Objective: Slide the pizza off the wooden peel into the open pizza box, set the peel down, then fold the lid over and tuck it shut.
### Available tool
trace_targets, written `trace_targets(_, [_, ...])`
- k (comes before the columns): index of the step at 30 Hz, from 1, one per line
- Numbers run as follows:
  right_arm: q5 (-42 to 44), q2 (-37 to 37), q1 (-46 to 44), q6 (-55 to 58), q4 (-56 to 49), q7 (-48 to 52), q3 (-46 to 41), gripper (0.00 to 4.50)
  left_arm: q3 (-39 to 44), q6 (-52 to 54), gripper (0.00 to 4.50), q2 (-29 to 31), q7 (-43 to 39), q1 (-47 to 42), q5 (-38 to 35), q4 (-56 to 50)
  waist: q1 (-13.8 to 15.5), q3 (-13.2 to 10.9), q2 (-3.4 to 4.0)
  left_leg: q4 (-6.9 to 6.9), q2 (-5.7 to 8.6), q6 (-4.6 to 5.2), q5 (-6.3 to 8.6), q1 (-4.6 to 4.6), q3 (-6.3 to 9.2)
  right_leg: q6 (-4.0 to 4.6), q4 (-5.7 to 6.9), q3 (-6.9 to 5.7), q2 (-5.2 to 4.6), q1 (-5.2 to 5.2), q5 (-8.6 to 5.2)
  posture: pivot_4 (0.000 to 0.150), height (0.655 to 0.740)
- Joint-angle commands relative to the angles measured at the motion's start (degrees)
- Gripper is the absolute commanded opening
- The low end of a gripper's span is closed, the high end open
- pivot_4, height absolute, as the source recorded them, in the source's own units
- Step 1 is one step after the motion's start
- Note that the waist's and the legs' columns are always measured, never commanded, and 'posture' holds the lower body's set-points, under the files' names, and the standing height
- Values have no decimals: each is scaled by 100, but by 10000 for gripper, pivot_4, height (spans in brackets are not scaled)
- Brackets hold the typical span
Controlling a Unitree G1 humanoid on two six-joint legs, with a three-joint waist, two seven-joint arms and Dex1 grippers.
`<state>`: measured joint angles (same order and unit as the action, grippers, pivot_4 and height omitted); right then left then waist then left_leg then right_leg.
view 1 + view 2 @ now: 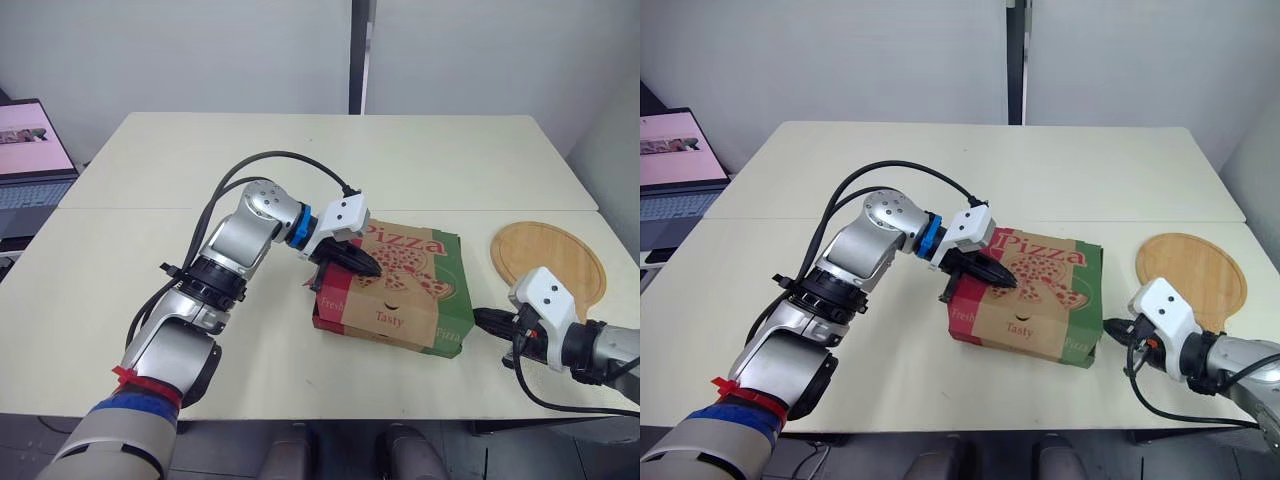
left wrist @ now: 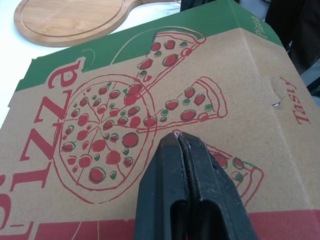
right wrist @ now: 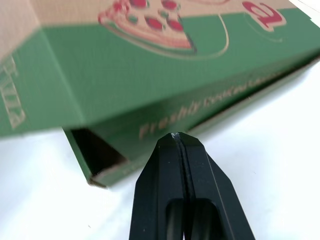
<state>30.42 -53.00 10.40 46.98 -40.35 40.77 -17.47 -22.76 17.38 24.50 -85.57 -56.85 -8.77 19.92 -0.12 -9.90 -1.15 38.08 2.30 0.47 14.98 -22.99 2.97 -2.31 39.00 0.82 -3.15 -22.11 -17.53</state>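
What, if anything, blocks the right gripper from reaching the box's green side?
Likely nothing: right gripper points straight at the green side with bare table between; left gripper sits atop the lid.

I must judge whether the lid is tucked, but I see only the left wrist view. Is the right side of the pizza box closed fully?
Observer: Not fully. The right wrist view shows a dark gap at a corner of the pizza box, under the green side flap.
Operator: Where is the right gripper?
Observer: The right gripper is shut and points at that right side, near the gap.
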Motion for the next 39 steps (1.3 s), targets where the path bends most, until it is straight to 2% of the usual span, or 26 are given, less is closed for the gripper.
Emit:
trace_targets(1, [181,-209,301,-38,-172,479,-918,0,128,9,193,-19,16,-133,-30,-32,4,0,0,0,0,0,0,0,0,0,0,0,0,0,0,1500,7318])
trace_targets(2, [216,-260,409,-15,-186,608,-1164,0,138,3,193,-14,12,-141,-34,-19,7,0,0,0,1,0,0,0,-1,0,0,0,0,1,0,1500,7318])
trace_targets(5, [370,-390,545,68,-210,916,-1850,6001,160,-19,0,-15,4,-164,-40,30,4,-1,-1,1,0,0,0,1,0,0,0,-1,1,5,0,1500,7318])
trace_targets(8, [913,-544,413,380,-608,1085,-2223,15907,183,-70,0,-44,-3,-209,-46,134,-3,-1,-1,0,-2,0,0,7,0,0,1,0,1,7,0,1500,7318])
trace_targets(11, [1025,-703,260,389,-965,1006,-2037,26058,197,-109,0,-86,-5,-260,-57,210,2,-1,-1,1,-5,0,0,7,2,0,2,-2,2,7,0,1500,7318])
trace_targets(15, [768,-677,-260,160,-1263,462,-1133,40282,209,-139,0,-131,-25,-317,-56,285,0,-3,-5,4,-2,0,0,6,0,-1,0,-1,1,9,1,1500,7318])
trace_targets(23, [-462,-534,-833,-328,-1059,-390,668,40282,182,-164,0,-137,-90,-323,-46,252,-2,-4,-6,5,-1,0,0,3,2,-1,0,-1,-1,6,0,1500,7318])
trace_targets(39, [-1247,-175,-882,-438,-961,-656,1402,40282,-152,-186,0,-62,-270,181,41,-640,-9,-3,-6,5,-2,0,-1,6,3,-1,3,1,0,6,1,1500,7318])
